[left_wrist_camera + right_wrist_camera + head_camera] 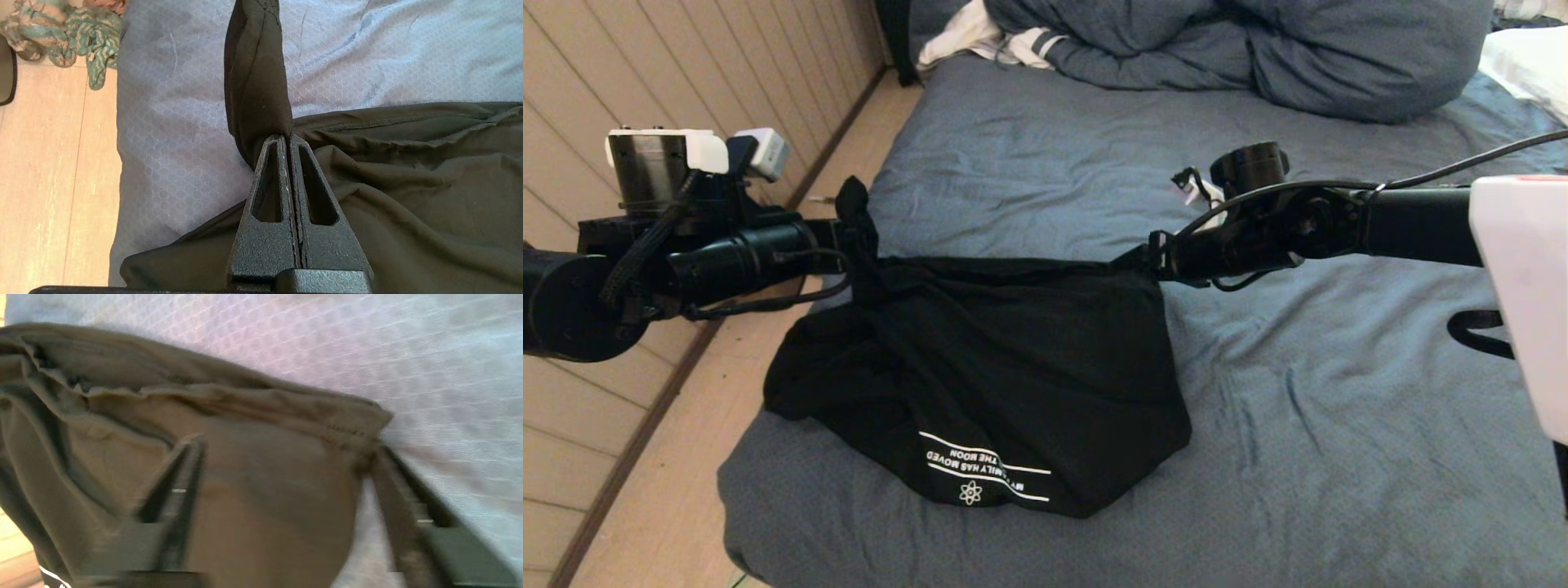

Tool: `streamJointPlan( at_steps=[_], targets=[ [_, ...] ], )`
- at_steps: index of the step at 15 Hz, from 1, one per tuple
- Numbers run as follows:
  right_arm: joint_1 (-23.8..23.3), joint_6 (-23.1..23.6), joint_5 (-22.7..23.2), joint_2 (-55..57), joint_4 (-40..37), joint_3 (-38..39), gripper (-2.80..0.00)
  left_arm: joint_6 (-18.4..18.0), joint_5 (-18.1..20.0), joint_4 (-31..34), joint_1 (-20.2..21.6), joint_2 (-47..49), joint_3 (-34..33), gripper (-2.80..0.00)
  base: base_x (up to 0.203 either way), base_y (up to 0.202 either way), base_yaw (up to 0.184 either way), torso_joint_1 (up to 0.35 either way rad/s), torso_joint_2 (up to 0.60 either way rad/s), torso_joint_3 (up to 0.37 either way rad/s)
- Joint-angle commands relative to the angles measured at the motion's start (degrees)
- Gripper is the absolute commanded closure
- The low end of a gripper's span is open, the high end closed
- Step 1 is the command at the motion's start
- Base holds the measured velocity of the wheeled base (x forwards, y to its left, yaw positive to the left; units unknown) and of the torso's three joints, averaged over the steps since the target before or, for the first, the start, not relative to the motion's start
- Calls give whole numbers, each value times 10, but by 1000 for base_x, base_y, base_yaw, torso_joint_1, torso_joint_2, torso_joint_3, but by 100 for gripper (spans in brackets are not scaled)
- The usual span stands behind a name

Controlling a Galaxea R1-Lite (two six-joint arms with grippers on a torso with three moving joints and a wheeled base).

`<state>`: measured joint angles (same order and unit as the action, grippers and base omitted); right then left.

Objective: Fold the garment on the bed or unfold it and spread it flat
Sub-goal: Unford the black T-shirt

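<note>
Along my left runs a pale panelled wall (686, 82) and a strip of wooden floor (662, 490); a patterned green cloth (81, 36) lies on that floor in my left wrist view only. The bed (1339, 425), in its wrinkled slate-blue sheet, fills the rest, with the bulky blue duvet (1258, 49) and some white clothing (980, 37) heaped at its far edge.

My left gripper (854, 237) hangs over the bed's left edge, its fingers (269, 179) pressed together on a twisted fold of the garment (996, 367). The black shirt hangs from there in a taut line across to my right gripper (1147, 257), while its lower part sags onto the sheet near the bed's front left corner, white lettering showing upside down at the bottom.

My right wrist view shows what the head view cannot: the right fingers (179, 490) are spread wide, one lying over the fabric, the other beside the hem corner, gripping nothing.
</note>
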<state>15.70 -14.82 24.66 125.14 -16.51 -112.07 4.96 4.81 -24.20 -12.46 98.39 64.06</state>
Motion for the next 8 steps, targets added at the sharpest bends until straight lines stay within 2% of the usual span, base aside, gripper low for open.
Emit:
streamJointPlan(
  at_steps=[1, 8],
  targets=[
    [2, 0, 2, 0, -2, 0, 0, 1, 0, -1, 1, 3, 0, 0, 0, 0, 0, 0, 0, 0],
    [0, -1, 1, -56, -5, 18, 0, 1, -1, -1, 0, -10, 2, 0, 0, 0, 0, 0, 0, 0]
  ],
)
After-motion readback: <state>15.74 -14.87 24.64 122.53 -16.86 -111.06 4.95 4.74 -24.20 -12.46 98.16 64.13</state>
